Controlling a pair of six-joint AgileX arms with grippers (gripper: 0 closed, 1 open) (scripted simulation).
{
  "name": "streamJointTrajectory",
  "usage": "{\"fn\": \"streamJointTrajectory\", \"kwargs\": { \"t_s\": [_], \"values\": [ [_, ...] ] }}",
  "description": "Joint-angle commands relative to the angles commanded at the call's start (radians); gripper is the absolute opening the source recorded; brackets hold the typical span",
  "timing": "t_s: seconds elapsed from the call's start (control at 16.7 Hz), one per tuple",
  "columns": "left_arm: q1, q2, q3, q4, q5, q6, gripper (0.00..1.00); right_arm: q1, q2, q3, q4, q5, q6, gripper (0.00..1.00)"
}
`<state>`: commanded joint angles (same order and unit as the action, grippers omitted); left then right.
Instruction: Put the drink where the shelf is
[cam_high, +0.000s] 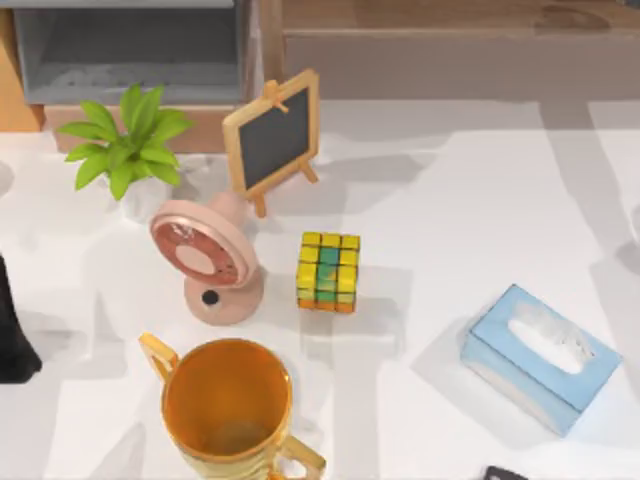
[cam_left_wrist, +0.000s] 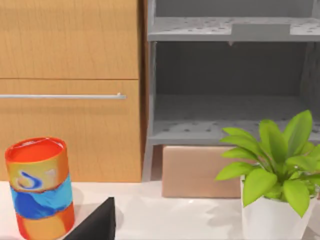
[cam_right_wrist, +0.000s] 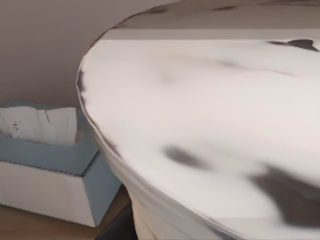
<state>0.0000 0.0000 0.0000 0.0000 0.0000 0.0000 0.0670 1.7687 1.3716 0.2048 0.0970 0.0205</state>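
The drink (cam_right_wrist: 210, 125) sits right up against the right wrist camera, its white lid looming large and the milky cup wall dropping away beneath the rim. Whether the right gripper (cam_high: 505, 472) is spread or pinching the cup cannot be told. In the top view it is a dark sliver at the table's near edge, just beside the blue tissue box (cam_high: 538, 358). In the right wrist view, that box (cam_right_wrist: 47, 160) lies just beyond the drink. The wooden shelf (cam_high: 460, 30) runs along the far side, well apart from this gripper, with bare white table (cam_high: 450, 200) between them. The left arm (cam_high: 10, 335) is parked at the table's left edge, near the orange-gold mug (cam_high: 228, 408); its grip cannot be told either.
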Motion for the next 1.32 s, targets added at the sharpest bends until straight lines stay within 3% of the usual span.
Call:
{"fn": "streamJointTrajectory", "kwargs": {
  "t_s": [0.84, 1.32],
  "values": [
    [0.000, 0.000, 0.000, 0.000, 0.000, 0.000, 1.00, -0.008, 0.163, 0.074, 0.089, -0.006, -0.002, 0.00],
    [0.000, 0.000, 0.000, 0.000, 0.000, 0.000, 1.00, -0.008, 0.163, 0.074, 0.089, -0.006, -0.002, 0.60]
  ]
}}
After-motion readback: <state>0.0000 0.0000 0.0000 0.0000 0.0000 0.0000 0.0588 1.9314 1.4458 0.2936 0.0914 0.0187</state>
